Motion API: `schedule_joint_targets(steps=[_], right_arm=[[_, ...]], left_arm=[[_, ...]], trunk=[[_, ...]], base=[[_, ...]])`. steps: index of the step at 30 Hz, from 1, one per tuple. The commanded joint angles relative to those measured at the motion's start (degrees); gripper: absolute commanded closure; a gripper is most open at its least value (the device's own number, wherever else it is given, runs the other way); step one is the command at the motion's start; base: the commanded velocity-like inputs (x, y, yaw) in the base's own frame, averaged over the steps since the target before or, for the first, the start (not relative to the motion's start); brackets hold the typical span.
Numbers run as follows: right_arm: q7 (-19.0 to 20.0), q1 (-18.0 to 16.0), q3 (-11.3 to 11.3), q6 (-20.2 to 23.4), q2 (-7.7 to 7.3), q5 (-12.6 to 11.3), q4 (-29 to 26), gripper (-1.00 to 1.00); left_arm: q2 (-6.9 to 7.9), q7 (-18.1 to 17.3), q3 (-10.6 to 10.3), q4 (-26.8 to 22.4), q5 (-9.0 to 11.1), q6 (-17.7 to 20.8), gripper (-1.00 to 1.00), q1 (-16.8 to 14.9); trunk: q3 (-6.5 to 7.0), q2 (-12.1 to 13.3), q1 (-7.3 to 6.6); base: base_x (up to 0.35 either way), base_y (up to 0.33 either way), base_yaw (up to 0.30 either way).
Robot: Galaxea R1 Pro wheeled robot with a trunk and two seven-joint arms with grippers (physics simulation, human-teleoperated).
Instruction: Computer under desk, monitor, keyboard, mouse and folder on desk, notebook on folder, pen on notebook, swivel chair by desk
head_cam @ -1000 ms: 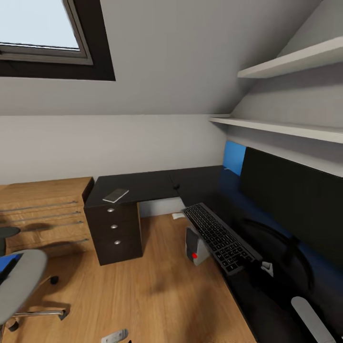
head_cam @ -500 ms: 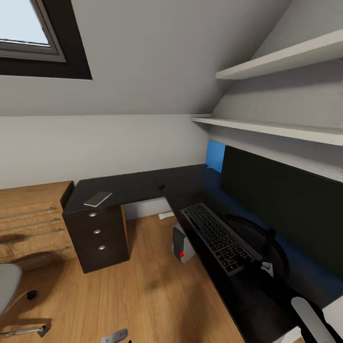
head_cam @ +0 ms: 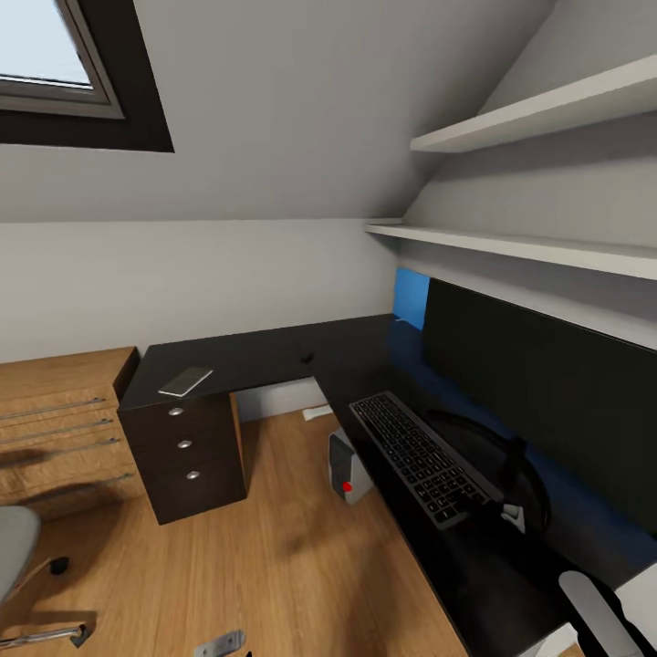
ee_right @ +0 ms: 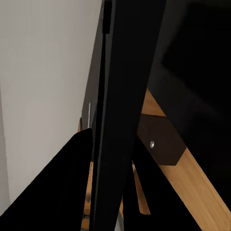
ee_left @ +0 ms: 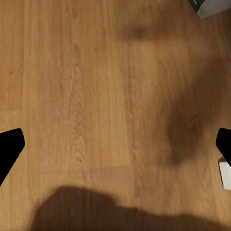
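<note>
Left fingers (ee_left: 10, 147) spread open above bare floor (ee_left: 96, 86); right fingers hold keyboard (head_cam: 420, 454) above worktop (head_cam: 274, 351) before monitor (head_cam: 547, 392).

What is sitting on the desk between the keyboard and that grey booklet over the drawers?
In the head view, mostly bare glossy desk lies between the keyboard and the notebook, apart from one small dark object near the corner, too small to identify.

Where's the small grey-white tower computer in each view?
Head view: small grey-white tower computer on the light wood floor, at the glossy black desk's inner edge, lower centre.
Left wrist view: probably the grey corner at the frame edge; unsure.
Right wrist view: can't tell among dark panels.
Shared landmark: that floor.
</note>
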Motion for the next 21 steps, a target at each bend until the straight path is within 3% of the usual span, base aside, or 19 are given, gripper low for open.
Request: schedule_joint_targets(steps=[1,13,21], right_arm=[[0.11,-0.04,-0.09,0.46,0.01,-0.39,0.05,1.00],[0.11,-0.04,-0.06,0.46,0.04,-0.33,0.14,1.00],[0.10,-0.04,-0.06,0.37,-0.01,-0.27,0.39,1.00]], left_arm=[[-0.03,0.04,0.08,0.01,0.38,-0.14,-1.00,-0.03],[-0.03,0.06,0.11,0.01,0.38,-0.10,-1.00,-0.03],[-0.03,0.08,0.13,0.01,0.38,-0.10,-1.00,-0.03]], trunk=[[-0.06,-0.04,0.00],[-0.06,-0.04,0.00],[-0.06,-0.04,0.00]], base=[[-0.019,0.000,0.000],[-0.202,-0.098,0.000],[-0.016,-0.010,0.000]])
